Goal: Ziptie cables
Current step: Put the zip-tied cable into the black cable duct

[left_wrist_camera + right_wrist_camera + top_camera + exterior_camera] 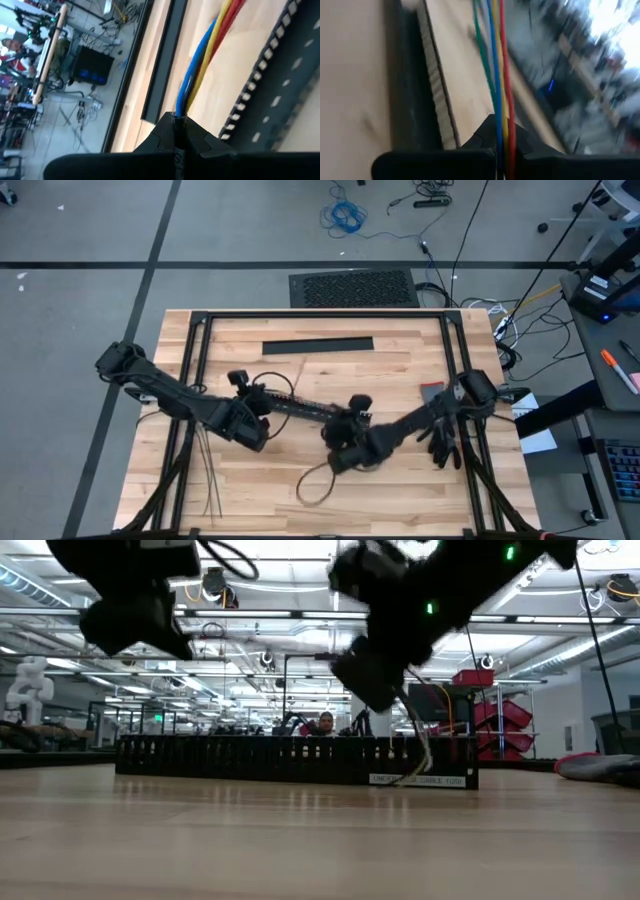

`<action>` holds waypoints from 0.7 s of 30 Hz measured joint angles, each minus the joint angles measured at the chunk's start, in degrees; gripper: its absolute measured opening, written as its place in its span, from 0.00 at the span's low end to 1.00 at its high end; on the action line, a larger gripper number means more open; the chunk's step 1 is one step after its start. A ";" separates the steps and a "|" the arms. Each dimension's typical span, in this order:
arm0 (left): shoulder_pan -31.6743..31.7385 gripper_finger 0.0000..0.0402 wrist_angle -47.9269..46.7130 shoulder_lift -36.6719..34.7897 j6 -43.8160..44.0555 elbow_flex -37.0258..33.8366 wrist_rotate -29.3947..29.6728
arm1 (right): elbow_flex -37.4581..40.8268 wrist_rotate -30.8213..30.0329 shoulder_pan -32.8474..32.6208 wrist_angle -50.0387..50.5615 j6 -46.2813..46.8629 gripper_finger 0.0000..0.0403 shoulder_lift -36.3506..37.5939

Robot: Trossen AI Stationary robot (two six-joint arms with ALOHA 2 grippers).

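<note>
Nearest the front edge of the table (400,490), a dark loop of cord (318,480) hangs from the right arm above the wood, and the zipties (208,470) lie in a loose fan near the front left corner.

Above mid-table, both arms reach inward from the sides. The left end effector (262,395) is closed on one end of the cables (200,60); its wrist view shows blue, yellow and red wires running out from between the shut fingers. The right end effector (345,430) is likewise closed on the other end, with green, blue, yellow and red wires passing between its fingers in the right wrist view. The cables hang off the table, stretched between the two.

Farther back lies the black duct (295,760), with a pale label on its front face; the writing is too small to read. A person sits in the room beyond.
</note>
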State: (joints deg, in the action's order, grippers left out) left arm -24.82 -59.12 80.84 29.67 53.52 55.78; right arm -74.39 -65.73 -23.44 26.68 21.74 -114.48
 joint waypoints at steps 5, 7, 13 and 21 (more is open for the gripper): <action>2.33 0.01 2.01 0.00 -0.59 -2.17 -4.31 | -0.02 10.08 2.19 14.76 13.97 0.00 1.52; 3.31 0.01 4.56 0.00 -2.77 -3.16 -5.88 | -0.04 14.22 2.27 16.21 13.98 0.00 2.64; 5.85 0.01 11.63 0.00 -8.84 -4.83 -9.80 | -0.04 23.51 2.82 18.56 12.11 0.00 6.17; 9.28 0.01 22.89 -0.02 -17.66 -7.90 -14.65 | -0.02 32.14 6.42 23.77 8.74 0.00 7.24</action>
State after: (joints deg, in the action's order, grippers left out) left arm -15.54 -36.23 80.82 12.01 45.61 41.13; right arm -74.41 -33.60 -17.03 50.46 30.48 -107.24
